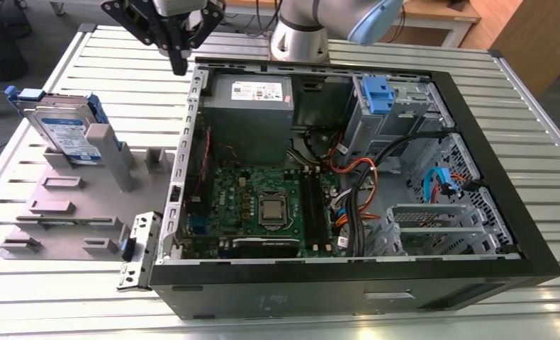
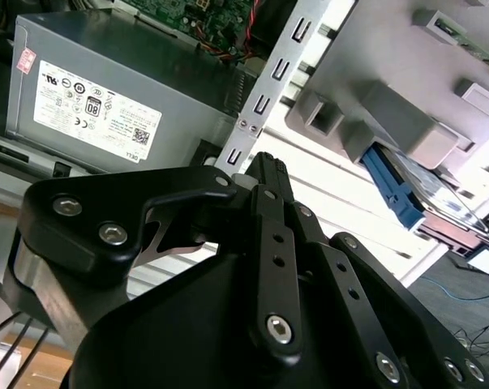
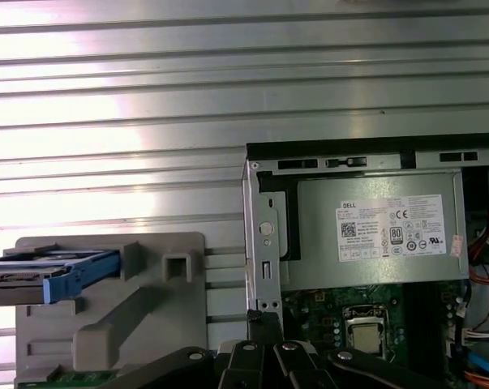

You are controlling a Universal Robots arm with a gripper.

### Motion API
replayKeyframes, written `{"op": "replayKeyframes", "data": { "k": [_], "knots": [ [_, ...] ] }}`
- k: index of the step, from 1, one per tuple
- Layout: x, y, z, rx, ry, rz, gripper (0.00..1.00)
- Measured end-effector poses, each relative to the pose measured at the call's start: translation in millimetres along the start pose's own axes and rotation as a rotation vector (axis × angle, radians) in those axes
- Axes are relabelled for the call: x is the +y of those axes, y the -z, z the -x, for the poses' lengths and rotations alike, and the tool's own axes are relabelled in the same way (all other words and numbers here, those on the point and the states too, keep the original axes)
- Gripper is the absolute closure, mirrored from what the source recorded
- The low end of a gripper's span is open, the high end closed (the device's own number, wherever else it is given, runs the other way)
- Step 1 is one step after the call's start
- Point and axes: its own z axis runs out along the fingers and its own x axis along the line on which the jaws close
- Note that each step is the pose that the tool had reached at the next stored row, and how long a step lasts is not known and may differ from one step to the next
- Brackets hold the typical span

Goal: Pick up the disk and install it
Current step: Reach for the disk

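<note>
A: Where is the disk [image 1: 64,131]?
B: It stands on edge in the grey holder [image 1: 72,205] on the counter [image 1: 110,57], at the exterior view's left of the open computer case [image 1: 356,280].
A: And the tool [image 1: 178,69]?
B: It is closed on nothing, above the counter, just outside the case wall.
A: What is in the case?
B: A grey power supply [image 1: 249,106], a green circuit board [image 1: 261,198] and cables [image 1: 375,163].

We see the computer case [image 1: 356,283] lying open on the table [image 1: 119,57], with the stand [image 1: 72,205] beside it on the exterior view's left. The disk [image 1: 67,134] stands on edge at the stand's far end. Inside the case, the power supply [image 1: 252,106] sits beyond the circuit board [image 1: 261,198]. The gripper [image 1: 178,67] hangs over the case's far left corner.
</note>
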Motion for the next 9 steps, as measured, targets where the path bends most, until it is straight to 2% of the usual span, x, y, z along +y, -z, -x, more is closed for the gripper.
{"op": "replayKeyframes", "data": {
  "k": [9],
  "knots": [
    [-0.3, 0.1, -3.8, 0.0, 0.0, -0.0001, 0.89]
  ]
}}
